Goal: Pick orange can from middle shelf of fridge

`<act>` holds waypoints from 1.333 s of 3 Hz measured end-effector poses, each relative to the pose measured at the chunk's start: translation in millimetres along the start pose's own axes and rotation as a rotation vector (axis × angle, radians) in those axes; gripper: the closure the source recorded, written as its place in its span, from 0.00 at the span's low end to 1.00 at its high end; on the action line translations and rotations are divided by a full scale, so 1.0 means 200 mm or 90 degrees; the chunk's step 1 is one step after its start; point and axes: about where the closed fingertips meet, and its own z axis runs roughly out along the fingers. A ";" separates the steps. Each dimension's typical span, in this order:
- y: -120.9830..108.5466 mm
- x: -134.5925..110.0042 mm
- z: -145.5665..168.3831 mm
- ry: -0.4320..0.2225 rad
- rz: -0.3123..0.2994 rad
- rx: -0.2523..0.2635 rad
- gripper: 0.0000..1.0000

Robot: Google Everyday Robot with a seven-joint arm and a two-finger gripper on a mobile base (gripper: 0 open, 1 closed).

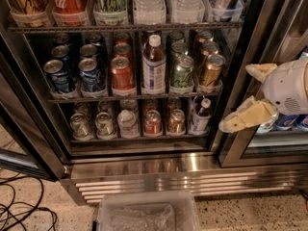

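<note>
The fridge point(144, 166) stands open with a steel frame and dark racks. On its middle shelf point(130, 98) the orange can point(211, 71) stands at the front of the rightmost column, with more orange cans behind it. To its left are green cans point(182, 72), a white-capped bottle point(154, 66), red cans point(121, 73) and blue cans point(89, 73). My gripper point(237, 98) hangs to the right of the shelf, in front of the door post, below and right of the orange can. Its cream fingers point(246, 119) are spread and hold nothing.
The top rack point(120, 27) holds tall cans and water bottles. The bottom rack point(134, 137) holds silver and red cans and a small bottle. A clear plastic bin point(147, 214) sits on the floor in front. Cables point(19, 211) lie at the left. A second cooler with blue cans point(288, 121) stands at the right.
</note>
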 end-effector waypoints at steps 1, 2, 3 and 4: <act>0.06 0.04 0.06 -0.010 0.023 0.017 0.00; 0.19 0.10 0.22 -0.056 0.072 0.039 0.00; 0.26 0.05 0.37 -0.119 0.099 0.073 0.00; 0.18 -0.02 0.45 -0.193 0.123 0.138 0.00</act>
